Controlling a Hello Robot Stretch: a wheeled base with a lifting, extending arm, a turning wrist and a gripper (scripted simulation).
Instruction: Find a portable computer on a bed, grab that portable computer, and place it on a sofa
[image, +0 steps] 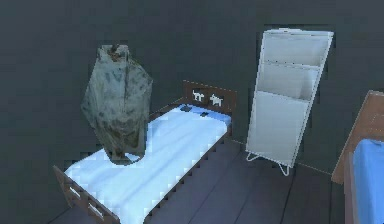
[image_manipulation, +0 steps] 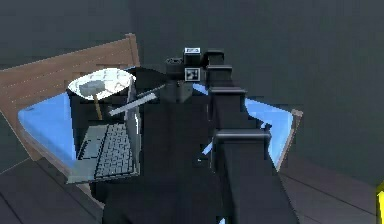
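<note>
— Where is your laptop (image_manipulation: 108, 152)?
— Open on the blue bed (image_manipulation: 40, 125), left of your arm (image_manipulation: 240, 150). Its dark screen is hard to make out.
— And your claw (image_manipulation: 140, 100)?
— Close by the laptop, near a pale round thing (image_manipulation: 100, 82). I cannot tell its grip, or whether it holds anything.

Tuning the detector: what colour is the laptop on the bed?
Grey; the laptop shows best in the arm side view.

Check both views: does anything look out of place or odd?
A tall, mottled grey-green draped lump stands on the small bed, odd for a mattress. In the arm side view, a round white dish-like thing lies on the blue bed beside the open laptop.
</note>
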